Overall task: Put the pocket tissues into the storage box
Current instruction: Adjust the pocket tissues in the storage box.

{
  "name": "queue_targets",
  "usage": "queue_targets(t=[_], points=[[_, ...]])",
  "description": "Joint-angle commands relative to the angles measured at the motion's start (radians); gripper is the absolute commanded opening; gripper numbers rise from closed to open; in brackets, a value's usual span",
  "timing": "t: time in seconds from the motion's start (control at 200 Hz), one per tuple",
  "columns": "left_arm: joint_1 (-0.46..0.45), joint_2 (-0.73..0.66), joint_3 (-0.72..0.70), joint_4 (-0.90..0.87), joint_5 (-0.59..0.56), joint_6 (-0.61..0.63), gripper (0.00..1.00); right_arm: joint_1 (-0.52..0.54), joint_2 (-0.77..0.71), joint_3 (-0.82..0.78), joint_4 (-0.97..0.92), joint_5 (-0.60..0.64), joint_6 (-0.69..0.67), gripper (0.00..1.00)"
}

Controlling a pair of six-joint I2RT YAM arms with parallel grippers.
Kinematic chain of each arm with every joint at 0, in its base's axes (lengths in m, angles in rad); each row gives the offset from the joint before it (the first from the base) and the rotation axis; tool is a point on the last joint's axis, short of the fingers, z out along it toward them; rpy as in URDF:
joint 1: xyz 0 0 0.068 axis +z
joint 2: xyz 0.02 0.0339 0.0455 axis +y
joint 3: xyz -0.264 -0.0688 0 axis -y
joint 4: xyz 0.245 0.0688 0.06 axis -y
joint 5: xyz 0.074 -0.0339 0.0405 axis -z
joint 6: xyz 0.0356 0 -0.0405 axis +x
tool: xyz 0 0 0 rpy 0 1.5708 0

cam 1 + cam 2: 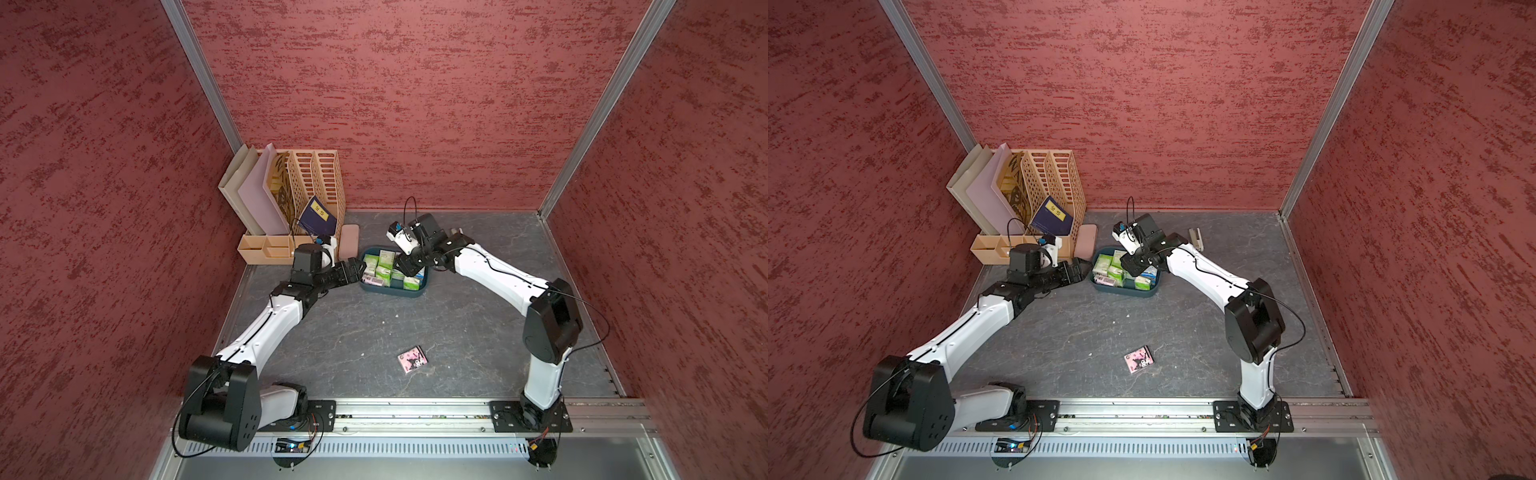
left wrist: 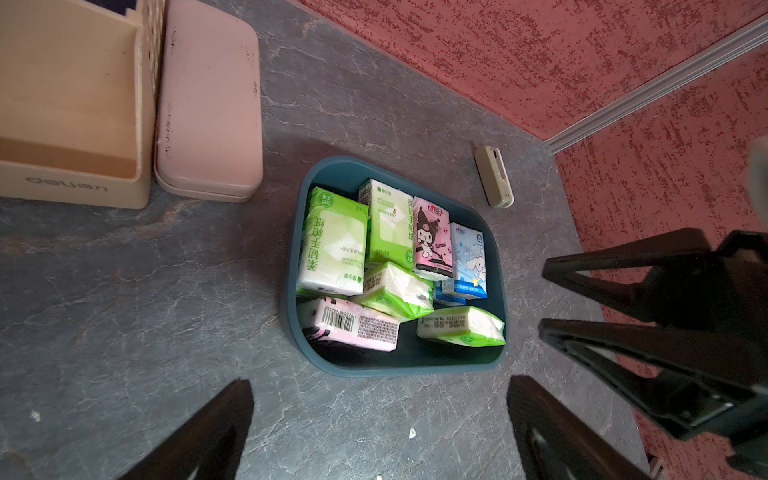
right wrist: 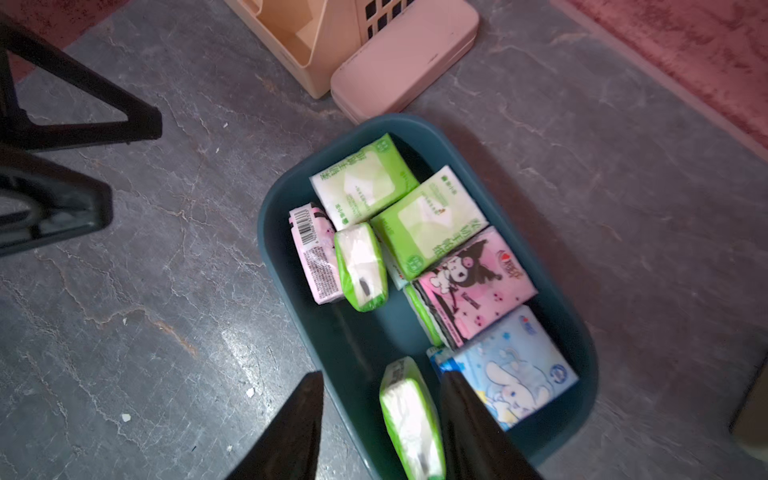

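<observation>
Pocket tissues (image 3: 432, 232) in storage box (image 3: 266, 232), green packet (image 3: 411, 424) below parted right gripper (image 3: 380, 380)

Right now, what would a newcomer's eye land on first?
The dark teal box at the far middle, crammed with green, pink and blue tissue packets. Both grippers are at it: the left gripper open beside it, the right gripper open above a green packet standing on edge. Then a lone pink packet on the table near the front, and the beige file organiser in the far left corner.
</observation>
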Motion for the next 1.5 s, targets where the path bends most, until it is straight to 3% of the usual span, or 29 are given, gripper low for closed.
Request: queue_targets(t=[0.0, 0.331, 0.661, 0.937, 1.222, 1.493], points=[[0.005, 0.000, 0.024, 0.020, 0.000, -0.007, 1.00, -0.033, 0.007, -0.041, -0.055, 0.033, -0.050, 0.50], [0.006, 0.005, 0.032, 0.022, 0.004, -0.009, 1.00, -0.039, 0.056, -0.053, -0.127, 0.007, -0.110, 0.53], [0.005, 0.008, 0.033, 0.020, 0.002, -0.005, 1.00, -0.038, 0.128, -0.029, -0.155, -0.042, -0.129, 0.49], [0.006, 0.002, 0.025, 0.011, -0.005, 0.001, 1.00, -0.038, 0.151, -0.007, -0.150, -0.065, -0.135, 0.05], [0.005, 0.003, 0.025, 0.012, -0.005, 0.001, 1.00, -0.034, 0.129, 0.022, -0.108, -0.178, -0.185, 0.01], [0.005, 0.005, 0.022, 0.014, -0.006, 0.000, 1.00, 0.005, 0.187, 0.079, -0.093, -0.200, -0.192, 0.01]])
